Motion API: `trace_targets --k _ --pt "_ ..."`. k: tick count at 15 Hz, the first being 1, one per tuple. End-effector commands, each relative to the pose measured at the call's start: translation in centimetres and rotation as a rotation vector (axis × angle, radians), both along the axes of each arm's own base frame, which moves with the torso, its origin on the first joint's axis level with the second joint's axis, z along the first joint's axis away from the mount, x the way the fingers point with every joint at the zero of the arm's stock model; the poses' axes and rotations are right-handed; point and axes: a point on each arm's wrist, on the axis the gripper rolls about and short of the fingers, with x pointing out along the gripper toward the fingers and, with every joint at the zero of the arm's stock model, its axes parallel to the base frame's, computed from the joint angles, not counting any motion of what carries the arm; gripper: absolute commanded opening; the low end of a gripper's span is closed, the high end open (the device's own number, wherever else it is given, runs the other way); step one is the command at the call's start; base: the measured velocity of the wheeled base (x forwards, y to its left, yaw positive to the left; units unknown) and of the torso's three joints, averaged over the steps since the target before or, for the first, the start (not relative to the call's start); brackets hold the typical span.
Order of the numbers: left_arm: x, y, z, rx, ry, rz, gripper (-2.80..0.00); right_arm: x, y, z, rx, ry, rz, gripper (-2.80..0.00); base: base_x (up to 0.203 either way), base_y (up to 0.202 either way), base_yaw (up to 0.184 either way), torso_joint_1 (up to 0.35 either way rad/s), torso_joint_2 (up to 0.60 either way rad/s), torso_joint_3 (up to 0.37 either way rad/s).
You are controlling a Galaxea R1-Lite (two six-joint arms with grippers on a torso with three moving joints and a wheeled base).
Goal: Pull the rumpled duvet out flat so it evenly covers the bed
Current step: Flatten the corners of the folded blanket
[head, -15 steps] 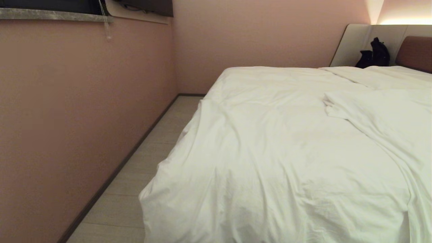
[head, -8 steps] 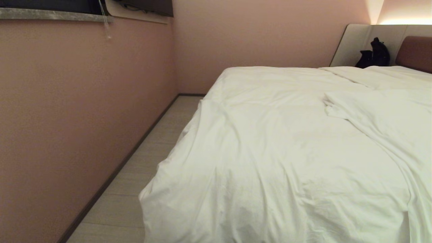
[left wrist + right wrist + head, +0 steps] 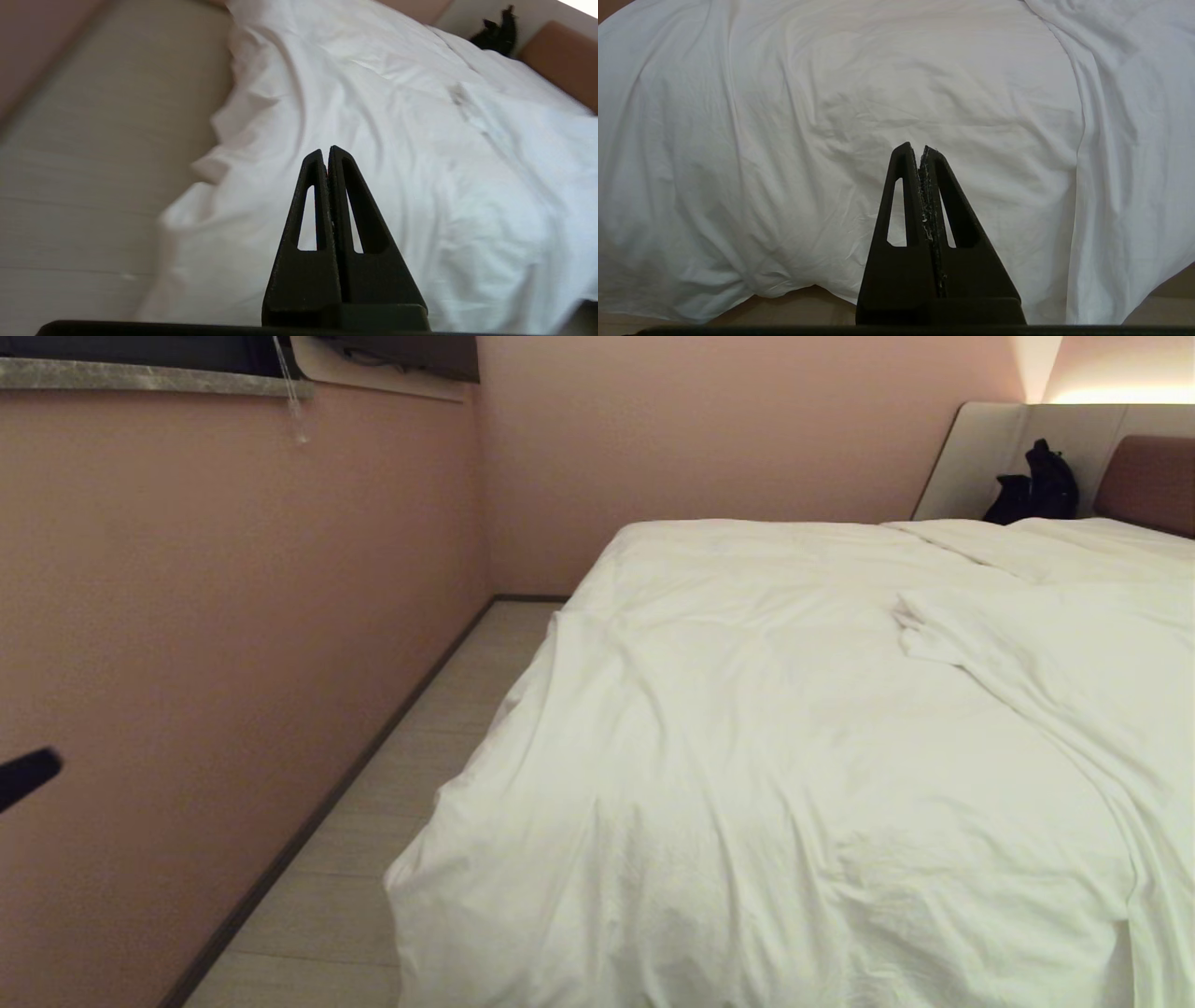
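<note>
Duvet: the duvet [image 3: 775, 784] is spread over most of the bed [image 3: 1148, 476], with a folded-back flap [image 3: 1018, 644] lying rumpled toward the right side and a corner hanging off near the floor [image 3: 373, 859].
Left gripper: the left gripper [image 3: 328, 154] is seen pinched closed and empty, poised above the duvet's near left corner; in the head view only a dark tip is seen at the left edge, probably part of this arm.
Right gripper: the right gripper [image 3: 920, 151] is clenched with nothing in it, hanging over the duvet's near edge.
Step in hand: an approach to the duvet is judged to be under way; nothing is gripped yet.
How to do it well: the fingers should be opened before the cloth is reached, a thick fold at the edge should be pinched and not the thin sheet beneath, and the pull should be made low and steady so the flap is drawn flat.
Around: a pink wall [image 3: 233, 616] runs close along the left side, with a narrow strip of floor between; a black object [image 3: 1036, 485] is seen by the headboard.
In the way: the left arm's swing is likely cramped by the wall.
</note>
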Motion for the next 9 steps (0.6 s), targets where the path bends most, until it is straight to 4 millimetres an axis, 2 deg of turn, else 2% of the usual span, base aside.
trace_targets --k 1,3,5,6,9 --pt "12.2 -0.1 -1.2 -0.053 0.257 -0.056 -2.8 0.0 0.0 0.0 0.0 0.001 0.0 -2.8 0.0 0.0 0.0 0.0 0.0 0.0" --pt "19.5 -0.3 -1.6 -0.102 0.277 -0.147 -2.8 0.0 0.0 0.0 0.0 0.001 0.0 -2.8 0.0 0.0 0.0 0.0 0.0 0.0" --pt "25.2 -0.5 -1.7 -0.139 0.249 -0.28 -2.8 0.0 0.0 0.0 0.0 0.001 0.0 -2.8 0.0 0.0 0.0 0.0 0.0 0.0" --pt "27.6 -0.6 -2.2 -0.155 0.243 -0.368 -2.8 0.0 0.0 0.0 0.0 0.001 0.0 -2.8 0.0 0.0 0.0 0.0 0.0 0.0" --pt "31.0 -0.8 -4.2 -0.191 0.261 -0.587 -2.8 0.0 0.0 0.0 0.0 0.001 0.0 -2.8 0.0 0.0 0.0 0.0 0.0 0.0"
